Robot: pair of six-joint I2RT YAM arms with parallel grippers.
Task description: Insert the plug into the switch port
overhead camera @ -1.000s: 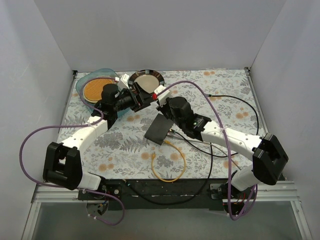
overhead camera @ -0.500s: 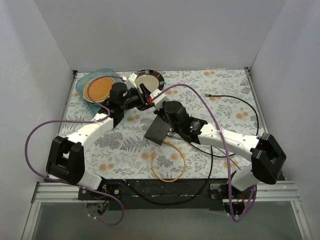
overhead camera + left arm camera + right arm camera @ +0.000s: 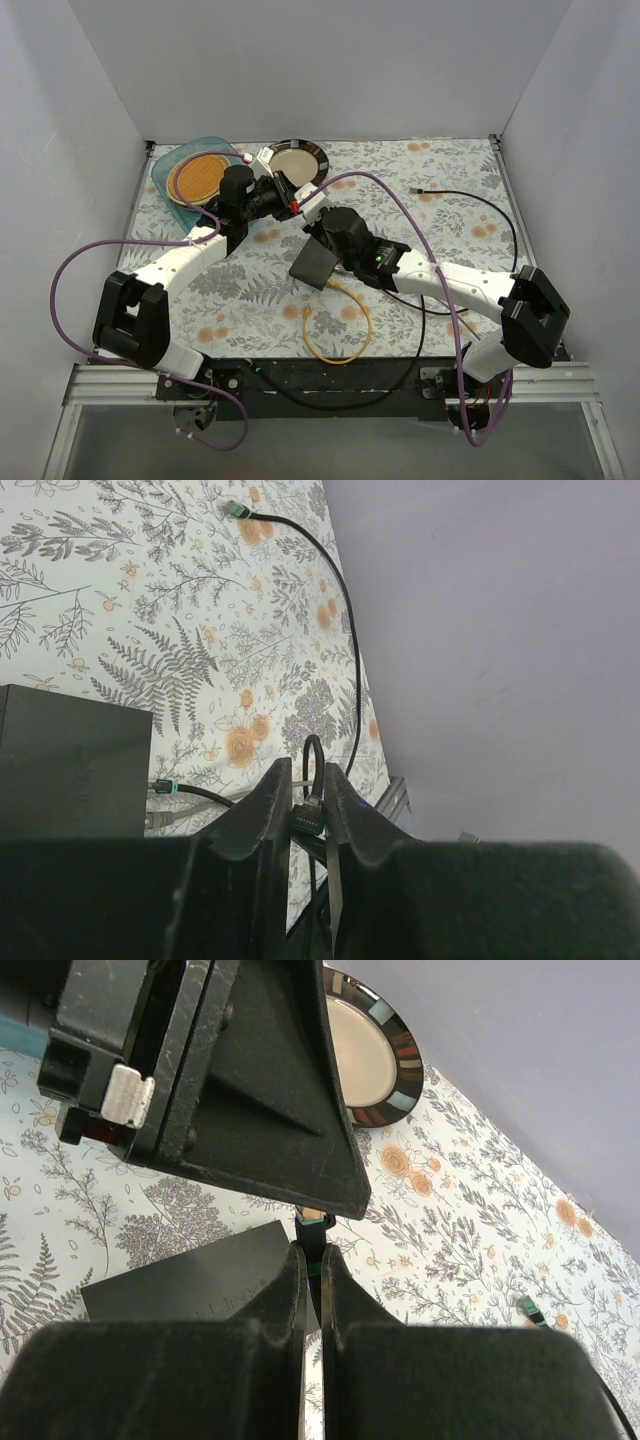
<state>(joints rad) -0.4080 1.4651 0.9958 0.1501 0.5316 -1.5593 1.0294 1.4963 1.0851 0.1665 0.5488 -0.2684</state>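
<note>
The dark grey switch box [image 3: 315,262] lies flat mid-table, also in the left wrist view [image 3: 70,765] and the right wrist view [image 3: 190,1280]. Its switch port row cannot be made out. The thin yellow cable [image 3: 338,335] loops near the front edge, with the plug [image 3: 306,312] as a small pale end lying free. Above the box my two grippers meet. My left gripper [image 3: 296,203] [image 3: 306,780] is shut on a black cable's dark connector [image 3: 307,822]. My right gripper [image 3: 313,222] [image 3: 313,1252] is shut on that black cable's teal-banded boot [image 3: 318,1235].
A brown-rimmed plate [image 3: 296,160] [image 3: 365,1055] and a blue dish with an orange disc [image 3: 195,175] stand at the back left. Another black cable [image 3: 470,215] curves across the right side to a teal end [image 3: 418,189] [image 3: 233,509]. Further cables [image 3: 165,790] sit by the box's edge.
My left gripper's jaws have closed from wide open onto the black cable's connector. The right gripper, still shut, has shifted a little left toward it.
</note>
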